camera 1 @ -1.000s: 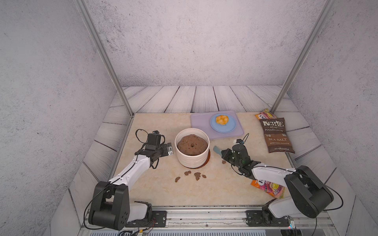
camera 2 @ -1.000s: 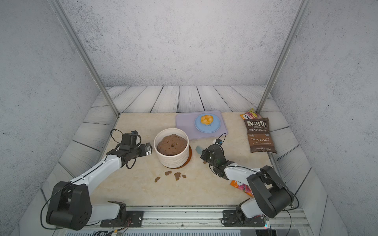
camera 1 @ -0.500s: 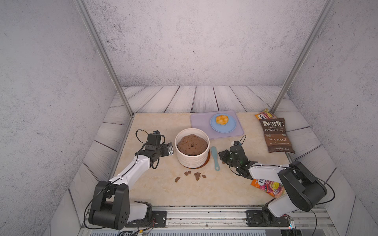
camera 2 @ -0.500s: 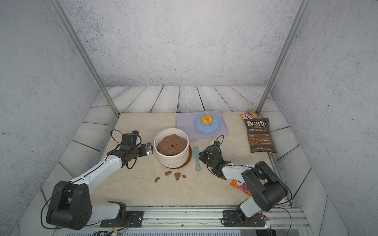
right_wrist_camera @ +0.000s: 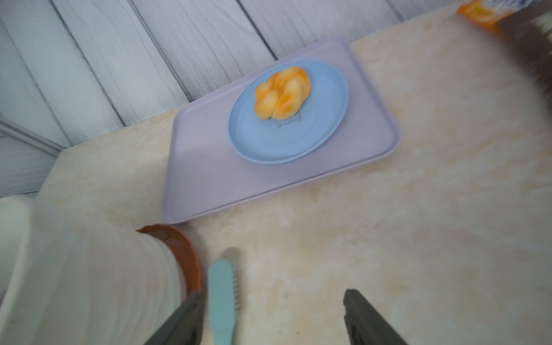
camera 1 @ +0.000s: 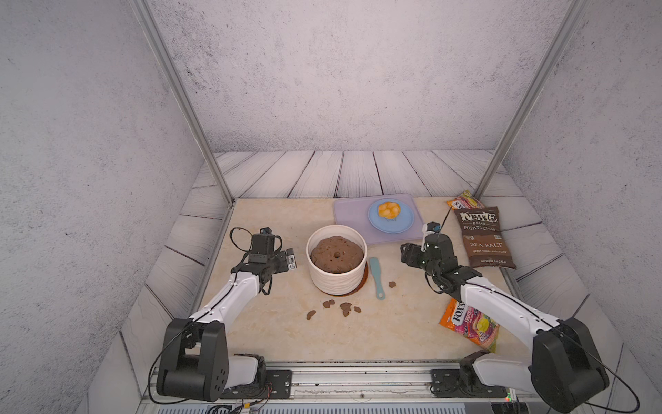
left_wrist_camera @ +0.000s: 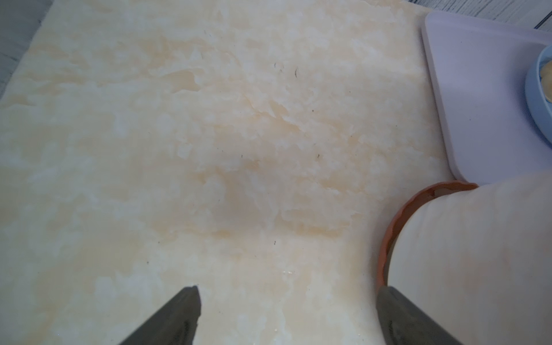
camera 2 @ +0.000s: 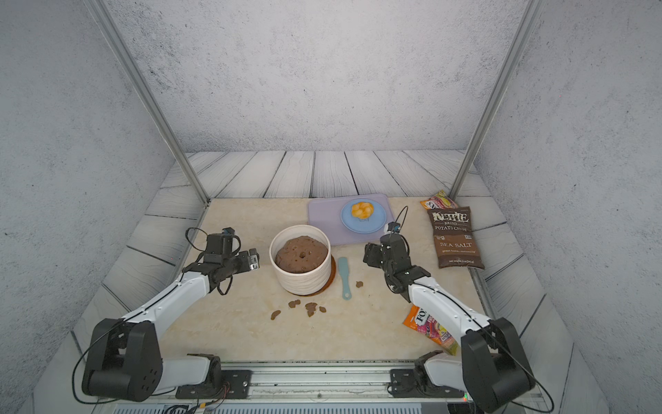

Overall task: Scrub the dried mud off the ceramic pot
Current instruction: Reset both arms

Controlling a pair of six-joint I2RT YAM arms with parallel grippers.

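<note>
The cream ribbed ceramic pot (camera 1: 333, 283) (camera 2: 301, 283) stands on a rust-brown saucer (camera 1: 364, 283), filled with a brown soil mound. Several dried mud flakes (camera 1: 328, 304) (camera 2: 294, 304) lie on the table in front of it, and one flake (camera 1: 392, 284) lies to its right. A teal brush (camera 1: 376, 272) (camera 2: 344, 274) (right_wrist_camera: 221, 298) lies flat just right of the saucer. My right gripper (camera 1: 406, 252) (right_wrist_camera: 273, 294) is open, right of the brush, with one finger beside the brush and not holding it. My left gripper (camera 1: 291, 258) (left_wrist_camera: 288, 291) is open and empty beside the pot's (left_wrist_camera: 478, 254) left wall.
A lilac tray (camera 1: 353, 218) (right_wrist_camera: 209, 179) holds a blue plate (camera 1: 401, 224) (right_wrist_camera: 286, 140) with a yellow pastry behind the pot. A brown chip bag (camera 1: 483, 238) lies at the right edge. A candy bag (camera 1: 476, 324) lies under my right arm.
My right gripper has opened and let go of the teal brush, which now lies on the table by the saucer. The right gripper has drawn back to the right. My left arm has moved slightly left, away from the pot.
</note>
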